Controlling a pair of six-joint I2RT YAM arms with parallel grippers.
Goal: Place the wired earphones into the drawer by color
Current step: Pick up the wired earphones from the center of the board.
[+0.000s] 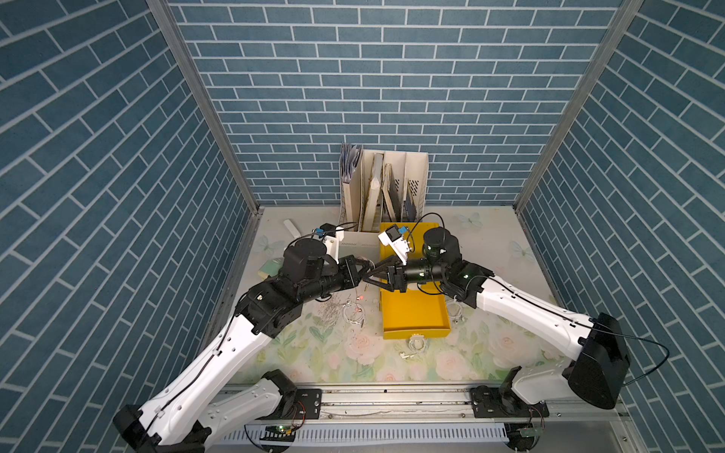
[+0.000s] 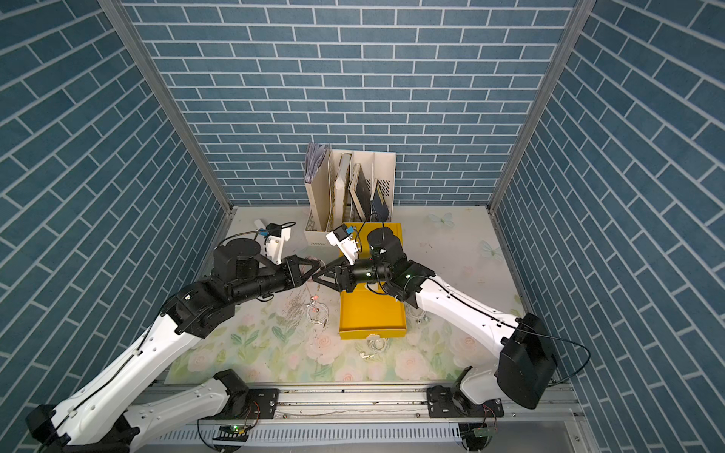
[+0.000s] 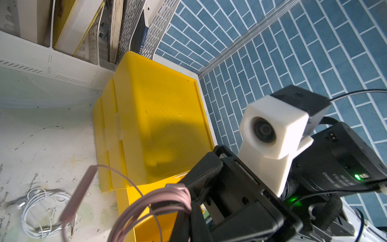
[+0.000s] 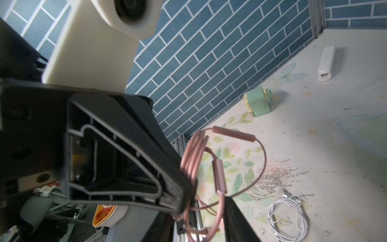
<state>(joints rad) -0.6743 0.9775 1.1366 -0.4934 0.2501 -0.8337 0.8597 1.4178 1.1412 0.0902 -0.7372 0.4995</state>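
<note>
Left hand [image 1: 364, 270] is pinched together on the pinkish earphones [image 4: 192, 159]. It holds the coil up off the desk [image 1: 490, 243], near the middle of both top views and just left of the yellow drawer [image 1: 416, 333]. Right hand [image 1: 372, 277] meets it tip to tip. Its fingers stand around the same coil, but I cannot tell whether they have closed on the cable or are only beside it. It reads as a pass from one hand to the other.

By my judgement the task is at an early stage. The drawer stands pulled open, and the part of its floor that shows is bare yellow. The far end is hidden under the right arm, so something could lie there unseen. No divider can be made out.

Left to do, as far as the views show:
- The pinkish earphones are not yet in the drawer.
- The white set left of the drawer [image 1: 352, 313] lies loose on the desk.
- The white set in front of the drawer [image 1: 416, 345] lies just below the drawer's front wall in the frame.
- The white set right of the drawer [image 1: 455, 310] is partly covered by the right arm.

I can make out no black earphones anywhere.
</note>
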